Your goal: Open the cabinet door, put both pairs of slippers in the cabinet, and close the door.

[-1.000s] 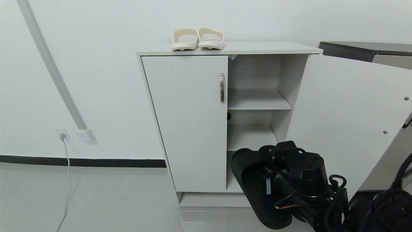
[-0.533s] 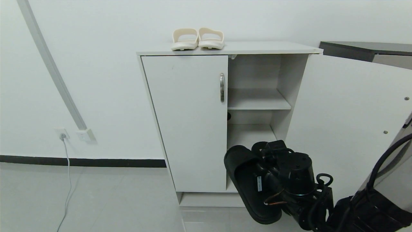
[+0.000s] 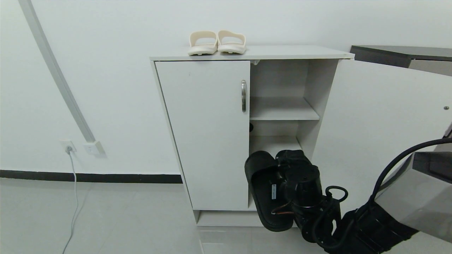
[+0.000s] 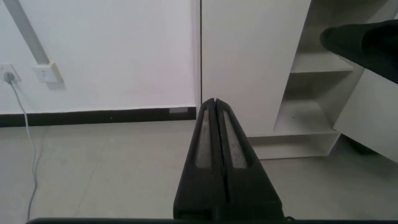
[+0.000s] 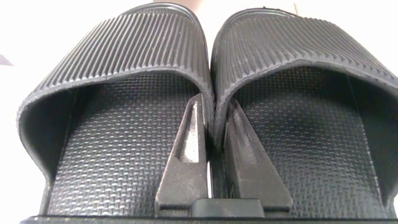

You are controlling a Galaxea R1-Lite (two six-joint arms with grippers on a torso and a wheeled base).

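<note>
A white cabinet [image 3: 247, 53] stands against the wall, its left door [image 3: 208, 134] shut and its right door [image 3: 381, 134] swung wide open. A cream pair of slippers [image 3: 216, 42] rests on its top. My right gripper [image 3: 282, 160] is shut on the black pair of slippers [image 3: 265, 190], pinching their two inner edges [image 5: 213, 118] together. It holds them upright in front of the lower open compartment. The black pair [image 4: 364, 43] also shows off to the side in the left wrist view. My left gripper [image 4: 214, 109] is held well above the floor, shut on nothing.
Inside the open half are an upper shelf [image 3: 282, 109] and a middle shelf [image 3: 273, 146]. A wall socket with a cable [image 3: 69, 148] sits on the left. A grey desk [image 3: 402, 53] stands behind the open door. Bare tiled floor [image 3: 106, 218] spreads to the left.
My right arm has carried the black slippers to the left, closer to the cabinet's lower opening. The cream pair and the doors have not moved.
</note>
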